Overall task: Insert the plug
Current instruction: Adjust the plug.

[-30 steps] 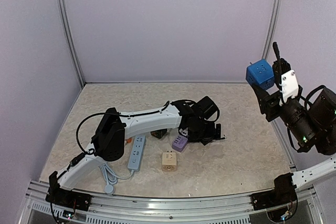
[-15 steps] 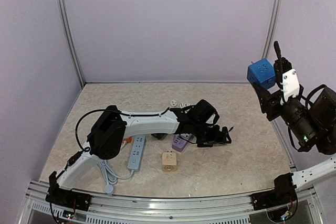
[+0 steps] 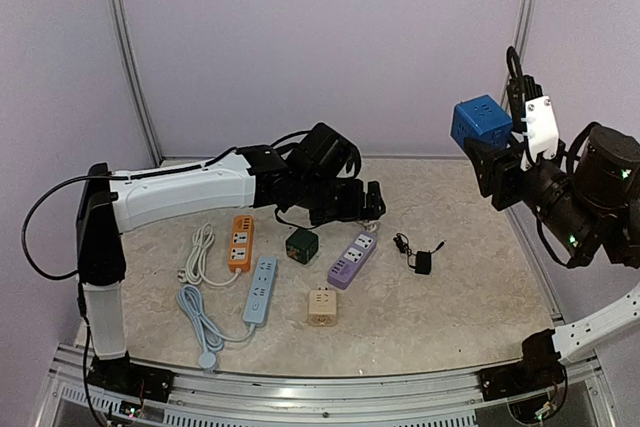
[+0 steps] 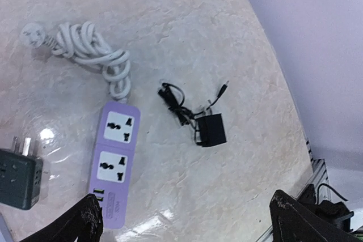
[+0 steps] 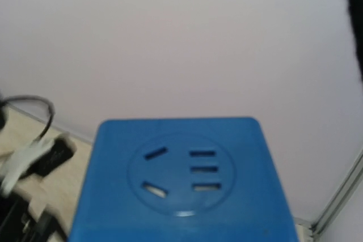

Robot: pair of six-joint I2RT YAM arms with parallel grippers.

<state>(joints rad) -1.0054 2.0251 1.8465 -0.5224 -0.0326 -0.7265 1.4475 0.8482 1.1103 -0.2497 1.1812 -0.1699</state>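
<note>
1. Top view: the small black plug adapter lies flat on the beige marbled table, right of centre, with a thin lead attached. It is apart from the purple 2-socket power strip on its left. The left gripper hangs above the table behind that strip, with its fingers spread and nothing in them. The right gripper is raised by the right wall and is clamped on a blue plastic socket cube. An orange power strip, a light-blue power strip, a dark green cube and a beige cube adapter lie further left.
2. Left wrist view: this view shows the adapter's boxy body, its lead in a loose tangle and a thin jack tip. The purple strip's coiled white cord ends in a round plug. The green cube shows 2 metal prongs.
3. Right wrist view: this view shows the blue cube's face, which has 5 slots in a round recess. The gripper's fingers are out of frame.
</note>
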